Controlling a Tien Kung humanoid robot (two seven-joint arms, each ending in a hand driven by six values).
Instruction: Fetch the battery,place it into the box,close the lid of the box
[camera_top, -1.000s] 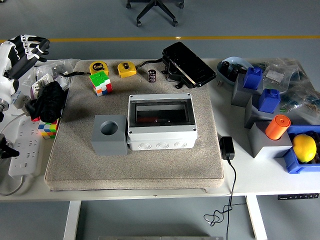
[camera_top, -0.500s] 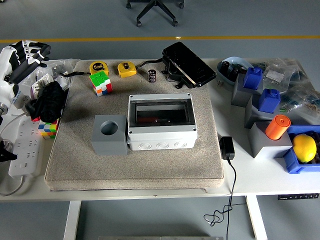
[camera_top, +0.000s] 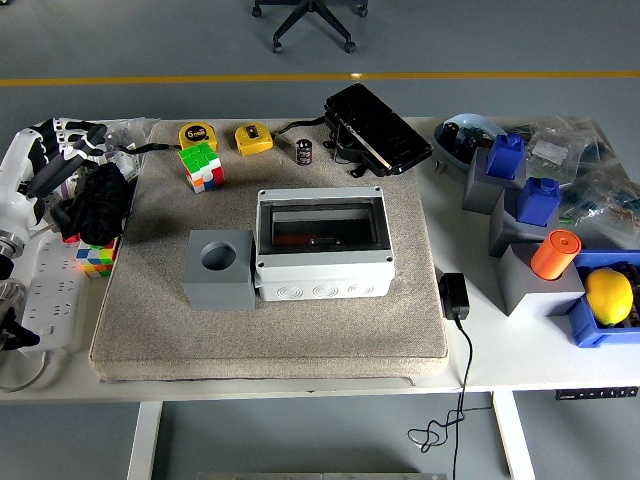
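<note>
Battery (camera_top: 304, 151), upper centre: small upright cylinder, likely light, rigid, slick; pinch its sides. Left robot hand (camera_top: 62, 150) empty, fingers loosely spread.

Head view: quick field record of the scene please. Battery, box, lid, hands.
battery: upright on the mat's far part, between yellow tape measure and black case
box: mid-mat, beside the grey block, which touches its left end
lid: clear, appears shut over the box
left hand: at the table's left edge, fingers relaxed, holding nothing, far from the battery
right hand: not in view
task state: battery not yet fetched
</note>
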